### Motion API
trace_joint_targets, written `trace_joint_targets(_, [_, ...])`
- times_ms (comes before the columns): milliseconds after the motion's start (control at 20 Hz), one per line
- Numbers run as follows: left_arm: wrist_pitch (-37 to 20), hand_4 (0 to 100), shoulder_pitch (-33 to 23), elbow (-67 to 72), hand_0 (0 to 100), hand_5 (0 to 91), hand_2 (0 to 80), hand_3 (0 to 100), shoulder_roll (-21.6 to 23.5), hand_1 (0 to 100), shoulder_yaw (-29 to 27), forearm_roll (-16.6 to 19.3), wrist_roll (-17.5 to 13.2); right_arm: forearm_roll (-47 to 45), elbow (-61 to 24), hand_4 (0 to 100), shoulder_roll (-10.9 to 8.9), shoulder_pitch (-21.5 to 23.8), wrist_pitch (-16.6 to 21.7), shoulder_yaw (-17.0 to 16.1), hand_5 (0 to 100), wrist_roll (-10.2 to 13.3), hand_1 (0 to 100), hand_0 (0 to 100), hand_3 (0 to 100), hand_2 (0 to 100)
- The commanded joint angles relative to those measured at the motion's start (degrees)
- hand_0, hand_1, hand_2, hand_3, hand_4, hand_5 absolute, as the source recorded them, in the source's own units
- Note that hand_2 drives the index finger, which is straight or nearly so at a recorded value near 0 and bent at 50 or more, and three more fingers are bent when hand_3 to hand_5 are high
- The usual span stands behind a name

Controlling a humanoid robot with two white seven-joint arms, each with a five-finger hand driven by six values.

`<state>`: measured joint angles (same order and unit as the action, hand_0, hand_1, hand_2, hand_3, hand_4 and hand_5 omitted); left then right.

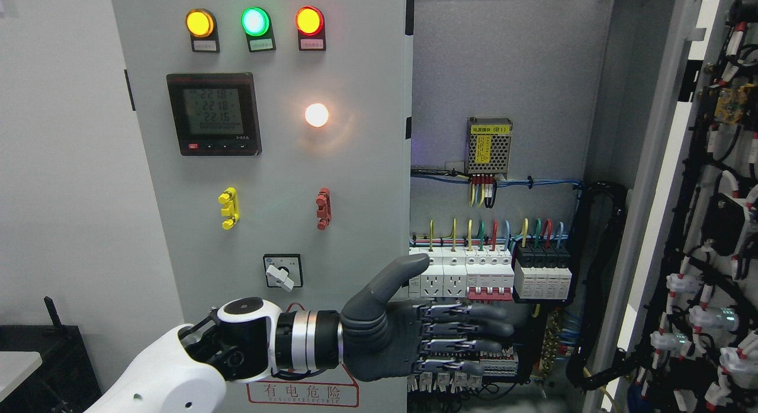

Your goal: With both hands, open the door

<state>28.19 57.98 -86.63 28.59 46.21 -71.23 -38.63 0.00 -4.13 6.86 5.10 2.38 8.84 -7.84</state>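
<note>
Grey left hand point(414, 336), three lamps point(254, 22)

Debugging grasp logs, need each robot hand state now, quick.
Left robot hand: open, fingers straight, thumb up, holding nothing, in front of the open cabinet.
Right robot hand: not in view.
</note>
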Motion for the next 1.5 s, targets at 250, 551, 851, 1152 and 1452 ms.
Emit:
trace_joint_targets(250, [0.7, 0, -22.2, -4.6, 0, 0.0, 0.0, 0, 4.9, 0, -25.5, 20.3, -8.6, -1.7, 0.0, 0, -0.01, 0.0, 0.0, 0.0, 0, 0.0, 0, 38, 0, 0])
trace_joint_targets(551, [-0.1, 0, -37.2, -4.5, 0, 0.0, 0.0, 0, 4.2, 0, -36.7, 33.0, -9.6, -1.7, 0.0, 0, -0.01, 0.0, 0.0, -0.1, 0, 0.0, 0, 38, 0, 0])
trace_joint_targets(851, [-4.3, 0, -55.5, -4.2, 0, 0.0, 0.0, 0, 3.1, 0, -42.0, 43.3, -9.6, -1.7, 0.0, 0, -0.01, 0.0, 0.0, 0.0, 0, 0.0, 0, 38, 0, 0])
trace_joint_targets(1152, [-22.4, 0, -79.9, -2.6, 0, 0.0, 0.0, 0, 2.6, 0, -46.6, 52.9, -9.6, -1.7, 0.0, 0, -0.01, 0.0, 0.0, -0.1, 0, 0.0, 0, 38, 0, 0])
trace_joint_targets(1452, [-36.0, 0, -90.9, 8.4, 0, 0.0, 0.0, 0, -3.4, 0, -49.3, 61.9, -9.5, -1.7, 0.0, 0, -0.01, 0.0, 0.0, -0.1, 0, 0.0, 0, 38, 0, 0])
